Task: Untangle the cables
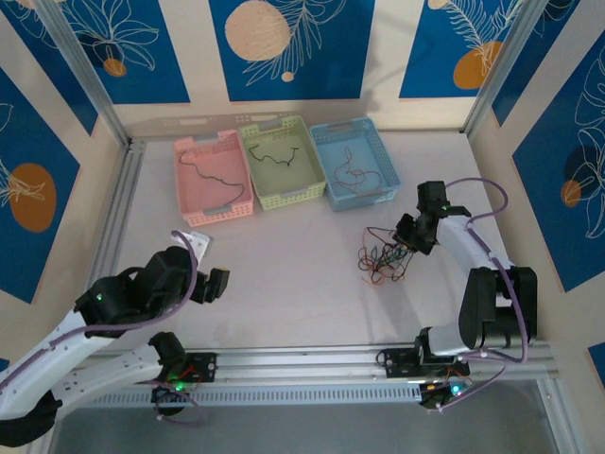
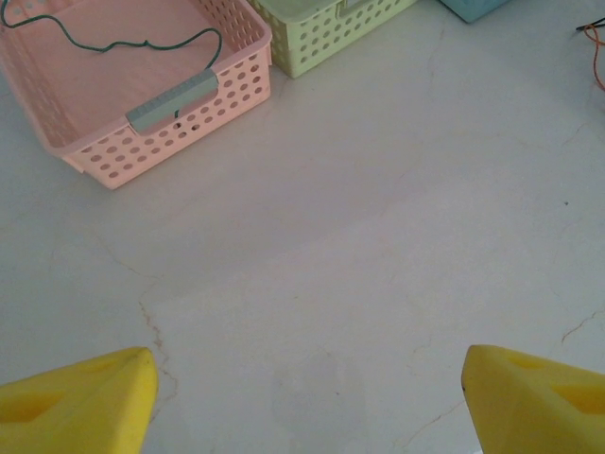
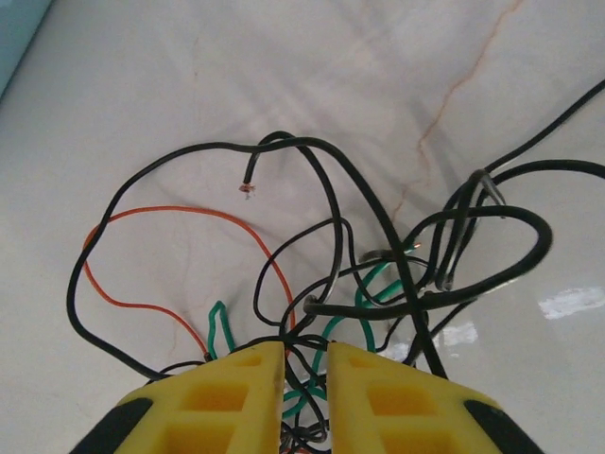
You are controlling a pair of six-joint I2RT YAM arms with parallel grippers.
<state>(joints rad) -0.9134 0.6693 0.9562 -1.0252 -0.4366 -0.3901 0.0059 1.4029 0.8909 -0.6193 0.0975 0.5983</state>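
Three pastel plastic baskets [image 1: 284, 184] line the white desk's [image 1: 284, 274] back; tangled thin cables [image 1: 383, 257] lie before the rightmost.

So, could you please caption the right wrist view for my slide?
Right gripper, jaws nearly together, over a tangle of black, orange and green cables.

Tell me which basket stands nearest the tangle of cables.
The blue basket, rightmost in the row; the tangle lies on its near side, while the green basket and pink basket stand further left.
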